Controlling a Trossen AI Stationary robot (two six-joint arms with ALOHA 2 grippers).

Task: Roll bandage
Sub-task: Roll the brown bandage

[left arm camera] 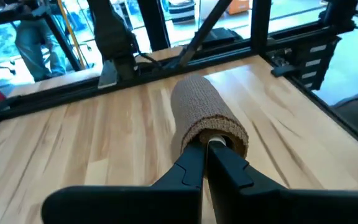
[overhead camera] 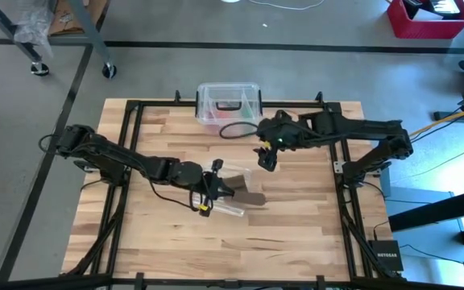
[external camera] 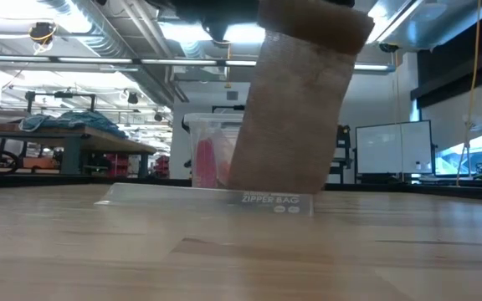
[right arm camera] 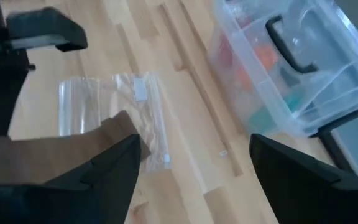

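Left pincer (left arm camera: 207, 152) clenched on the end of the dark brown rolled fabric bandage (left arm camera: 207, 115); the roll sticks out ahead of its fingertips, lifted off the light wooden plank table (overhead camera: 296, 234) near mid-table. Bandage has a coarse woven knit texture, cylindrical, pale core visible at the gripped end. Clear plastic zipper bag (right arm camera: 114, 112) lies flat on the table just under it. Right pincer (right arm camera: 191, 168) released, fingers wide apart, hovering near the clear plastic box with black handle (overhead camera: 229, 102) at the far edge.
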